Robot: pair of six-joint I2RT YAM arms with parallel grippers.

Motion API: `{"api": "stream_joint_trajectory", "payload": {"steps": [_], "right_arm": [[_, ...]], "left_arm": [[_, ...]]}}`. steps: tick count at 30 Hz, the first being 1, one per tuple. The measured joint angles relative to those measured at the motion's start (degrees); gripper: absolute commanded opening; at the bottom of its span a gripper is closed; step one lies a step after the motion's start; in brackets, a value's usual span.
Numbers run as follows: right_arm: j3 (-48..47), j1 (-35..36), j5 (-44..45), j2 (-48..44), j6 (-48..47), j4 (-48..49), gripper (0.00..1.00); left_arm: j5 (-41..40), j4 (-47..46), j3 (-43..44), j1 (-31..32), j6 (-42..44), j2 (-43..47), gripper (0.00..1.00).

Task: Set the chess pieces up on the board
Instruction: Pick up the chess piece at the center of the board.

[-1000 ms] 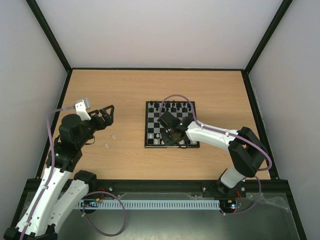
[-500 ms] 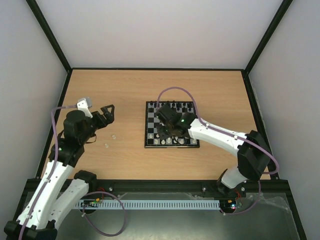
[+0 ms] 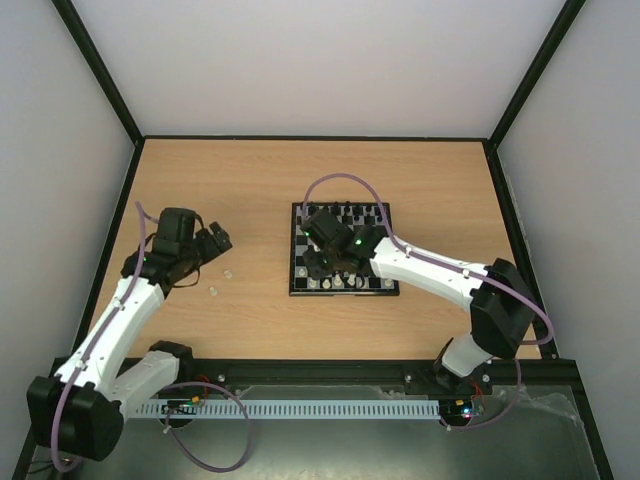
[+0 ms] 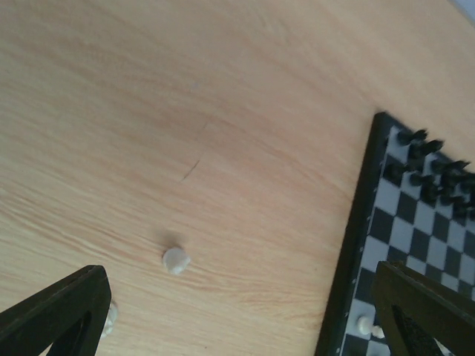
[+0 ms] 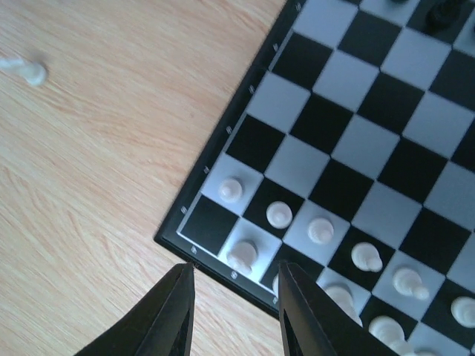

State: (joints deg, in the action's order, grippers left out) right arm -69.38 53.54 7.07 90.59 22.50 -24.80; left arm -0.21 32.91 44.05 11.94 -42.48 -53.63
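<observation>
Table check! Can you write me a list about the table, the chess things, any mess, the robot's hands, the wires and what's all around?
Surface: table, light wood.
Job's things: board lies flat; white chess pieces stand on its near rows, black chessmen on its far rows; two loose pieces lie on the table to its left.
Clutter: nothing seen.
Grippers: left gripper open, near the loose pieces; right gripper open, empty, over the board's near left corner.
Cables: purple cable loops along each arm.
Surroundings: pale walls, black frame.
</observation>
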Motion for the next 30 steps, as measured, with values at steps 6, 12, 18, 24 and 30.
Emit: {"api": "stream_joint_trajectory", "payload": {"steps": [6, 12, 18, 24, 30], "right_arm": [[6.99, -0.35, -0.63, -4.17, -0.13, 0.79, 0.33], [10.25, -1.03, -2.84, -8.52, -0.24, 2.21, 0.33], [11.3, -1.33, -4.79, -9.27, -0.24, 4.04, 0.33], [11.5, -1.36, -7.91, -9.14, -0.44, 4.72, 0.32], [5.05, -0.63, -13.14, -1.2, -1.55, 5.97, 0.32]], "left_arm": [[2.05, -0.7, -3.74, 2.4, 0.37, -7.17, 0.86], [2.12, -0.55, -3.89, 9.51, 0.66, -18.45, 0.82], [0.31, 0.5, -0.57, 13.84, -0.22, -22.4, 0.89], [-3.13, 2.34, 4.26, 14.19, 0.5, -13.66, 0.99], [-6.36, 3.96, 6.6, 14.19, -0.7, -0.76, 0.99]]}}
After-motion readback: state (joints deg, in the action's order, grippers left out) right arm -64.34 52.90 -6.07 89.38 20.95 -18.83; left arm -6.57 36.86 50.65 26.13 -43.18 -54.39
